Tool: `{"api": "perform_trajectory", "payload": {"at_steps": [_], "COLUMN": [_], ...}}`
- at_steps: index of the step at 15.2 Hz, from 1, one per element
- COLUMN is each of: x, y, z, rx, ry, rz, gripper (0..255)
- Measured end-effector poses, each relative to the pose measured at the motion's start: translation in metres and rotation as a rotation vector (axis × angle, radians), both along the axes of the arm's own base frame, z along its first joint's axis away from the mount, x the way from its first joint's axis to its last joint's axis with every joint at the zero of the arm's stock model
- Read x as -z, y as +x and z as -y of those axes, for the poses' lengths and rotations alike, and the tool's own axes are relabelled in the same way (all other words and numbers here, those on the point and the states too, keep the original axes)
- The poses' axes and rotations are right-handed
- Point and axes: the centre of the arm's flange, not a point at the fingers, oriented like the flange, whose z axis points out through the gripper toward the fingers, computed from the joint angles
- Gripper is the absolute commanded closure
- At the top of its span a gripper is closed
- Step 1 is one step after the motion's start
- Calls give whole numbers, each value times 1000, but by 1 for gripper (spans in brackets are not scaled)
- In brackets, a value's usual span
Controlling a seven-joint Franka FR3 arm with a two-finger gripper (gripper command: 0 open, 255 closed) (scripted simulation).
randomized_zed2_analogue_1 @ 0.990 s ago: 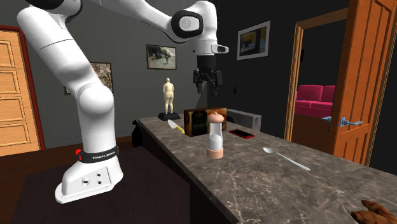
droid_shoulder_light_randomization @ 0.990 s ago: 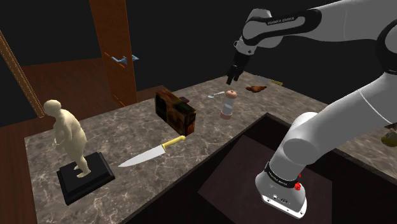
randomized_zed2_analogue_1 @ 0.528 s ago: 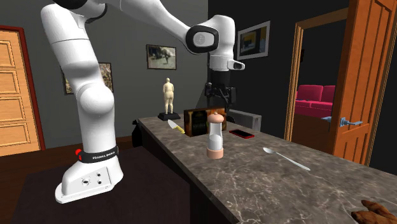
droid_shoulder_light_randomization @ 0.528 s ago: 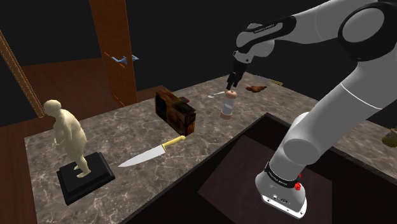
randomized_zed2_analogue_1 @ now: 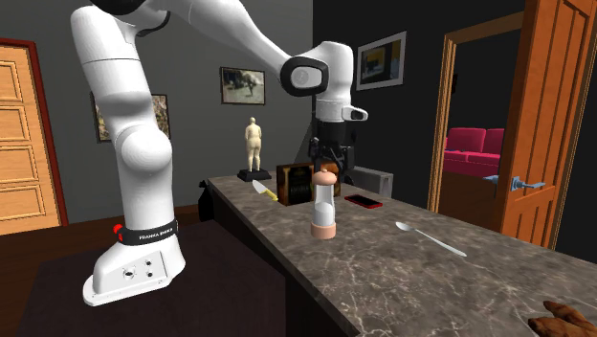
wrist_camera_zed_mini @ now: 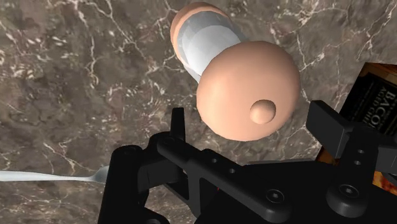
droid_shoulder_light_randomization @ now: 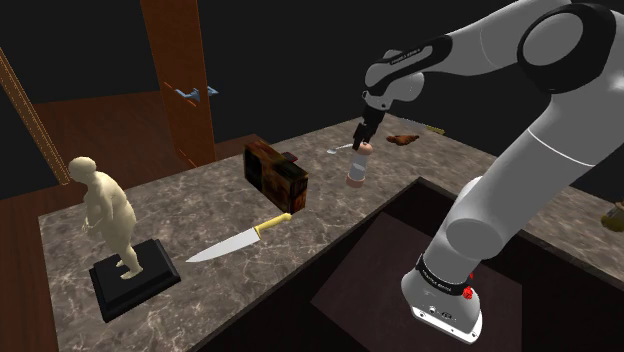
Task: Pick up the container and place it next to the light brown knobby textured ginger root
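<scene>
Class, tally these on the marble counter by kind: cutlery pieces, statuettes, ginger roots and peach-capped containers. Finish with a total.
Cutlery: 2, the knife and the spoon
Statuettes: 1, the statuette
Ginger roots: 1, the ginger root
Peach-capped containers: 1, the container
Total: 5

I work in a home: framed pictures (randomized_zed2_analogue_1: 242, 84) on a grey wall (randomized_zed2_analogue_1: 201, 134), wooden doors (randomized_zed2_analogue_1: 555, 124), a pink sofa (randomized_zed2_analogue_1: 474, 150) in the next room, my marbled surface (randomized_zed2_analogue_1: 383, 254).

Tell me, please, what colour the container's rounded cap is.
The cap is peach, clearest in the wrist view.
</scene>
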Motion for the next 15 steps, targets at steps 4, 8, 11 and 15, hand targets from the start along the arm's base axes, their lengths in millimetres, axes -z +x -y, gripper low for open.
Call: {"api": "perform_trajectory", "payload": {"at_steps": [4, 8, 11, 15], "x": [2, 2, 2, 2], "y": [0, 0, 0, 0], "z": [0, 0, 0, 0], "rx": [0, 0, 0, 0], "ry": [0, 0, -1, 0], "rz": [0, 1, 1, 1], "gripper": [0, 255, 255, 255]}}
